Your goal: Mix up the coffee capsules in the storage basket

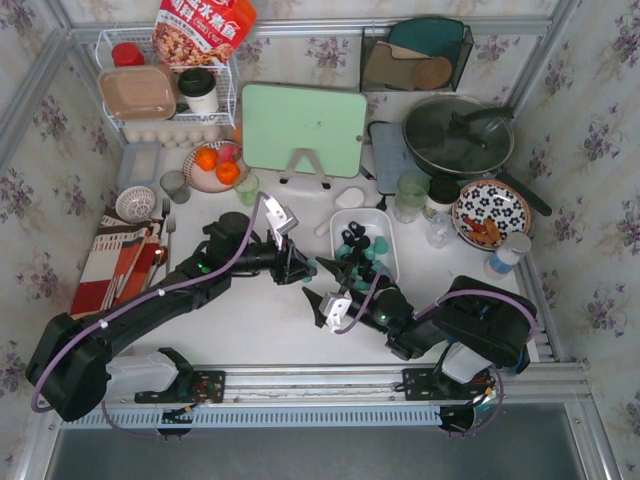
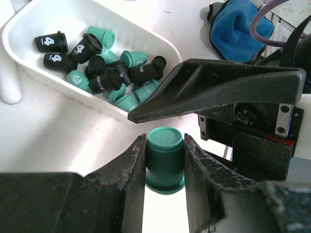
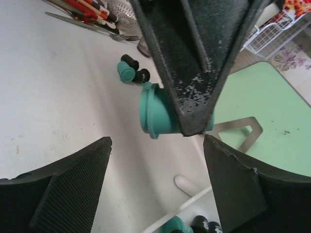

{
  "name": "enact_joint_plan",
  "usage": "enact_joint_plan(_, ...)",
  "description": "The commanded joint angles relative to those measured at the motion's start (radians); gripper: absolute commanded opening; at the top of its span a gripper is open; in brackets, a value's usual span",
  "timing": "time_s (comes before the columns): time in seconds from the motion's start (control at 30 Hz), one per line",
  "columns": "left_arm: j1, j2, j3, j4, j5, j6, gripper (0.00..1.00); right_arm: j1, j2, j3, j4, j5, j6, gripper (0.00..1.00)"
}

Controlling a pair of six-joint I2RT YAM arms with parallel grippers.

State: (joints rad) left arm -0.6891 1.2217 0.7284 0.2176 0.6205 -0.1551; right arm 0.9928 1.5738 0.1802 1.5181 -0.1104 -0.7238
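Observation:
My left gripper (image 1: 308, 269) is shut on a teal green capsule (image 2: 164, 159), held just left of the white storage basket (image 1: 372, 216). The same capsule shows in the right wrist view (image 3: 155, 116), partly behind a left finger (image 3: 194, 58). The basket (image 2: 146, 40) holds several teal and black capsules (image 2: 104, 68). My right gripper (image 1: 326, 302) is open and empty, close below the left gripper; its midpoint in its own view (image 3: 158, 160) lies under the held capsule. Three loose capsules (image 3: 131, 70) lie on the table farther off.
A pale green cutting board (image 1: 303, 128) stands behind on a stand. A translucent green cup (image 1: 411, 192), a jar (image 1: 439, 198), a patterned plate (image 1: 492, 212) and a lidded pan (image 1: 458, 135) sit right of the basket. Cutlery on a striped cloth (image 1: 115, 258) lies left. A blue cloth (image 2: 239, 26) is nearby.

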Motion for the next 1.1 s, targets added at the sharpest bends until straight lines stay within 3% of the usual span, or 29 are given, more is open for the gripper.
enact_joint_plan(0.0, 0.000, -0.024, -0.018, 0.048, 0.040, 0.017, 0.31, 0.016, -0.025, -0.001, 0.307, 0.050, -0.061, 0.82)
enact_joint_plan(0.23, 0.000, -0.036, -0.030, 0.049, 0.023, 0.007, 0.31, 0.024, -0.079, -0.022, 0.307, 0.053, -0.063, 0.78)
enact_joint_plan(0.53, 0.000, -0.032, -0.029, 0.069, -0.011, -0.012, 0.30, 0.035, -0.100, -0.026, 0.307, -0.051, -0.043, 0.75)
enact_joint_plan(1.07, 0.000, -0.005, -0.030, 0.106, 0.024, -0.044, 0.30, 0.035, -0.072, 0.004, 0.308, -0.016, -0.025, 0.56)
